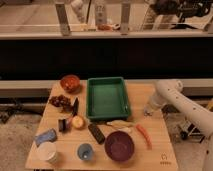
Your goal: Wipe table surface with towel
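Note:
The wooden table (150, 97) carries many items. I see no towel that I can name for certain; a blue folded item (46, 136) lies at the front left. My white arm (172, 97) reaches in from the right. Its gripper (148, 112) is low over the table's right side, just right of the green tray (107, 97) and behind an orange-red carrot-like piece (144, 136). Anything held in the gripper is hidden.
On the left are a brown bowl (70, 82), dark grapes (60, 101) and an apple (77, 121). A black bar (96, 133), purple bowl (119, 145), blue cup (85, 151) and white cup (46, 151) sit along the front. A dark wall and railing stand behind.

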Motion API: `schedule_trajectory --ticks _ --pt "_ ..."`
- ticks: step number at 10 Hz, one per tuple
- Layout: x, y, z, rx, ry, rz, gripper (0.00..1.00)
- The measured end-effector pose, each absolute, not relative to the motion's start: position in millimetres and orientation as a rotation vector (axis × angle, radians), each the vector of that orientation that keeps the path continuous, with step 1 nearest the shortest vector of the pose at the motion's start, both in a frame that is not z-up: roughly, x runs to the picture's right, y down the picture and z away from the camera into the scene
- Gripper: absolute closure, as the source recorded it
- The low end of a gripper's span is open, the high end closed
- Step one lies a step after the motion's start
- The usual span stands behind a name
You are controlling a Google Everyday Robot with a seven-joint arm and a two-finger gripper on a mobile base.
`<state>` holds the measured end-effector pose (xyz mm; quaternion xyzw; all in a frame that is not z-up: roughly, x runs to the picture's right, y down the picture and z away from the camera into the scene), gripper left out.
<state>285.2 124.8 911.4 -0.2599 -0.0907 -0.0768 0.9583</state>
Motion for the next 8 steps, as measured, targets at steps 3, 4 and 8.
schedule_trajectory --ticks 3,4,8 --pt "252.4 127.9 901.9 -0.491 -0.285 -0.260 1.00" --pt "248.7 129.5 896.9 -0.484 -0.305 -0.280 1.00" --pt "234.9 143.8 890.0 -0.507 -0.325 -0.373 1.00"
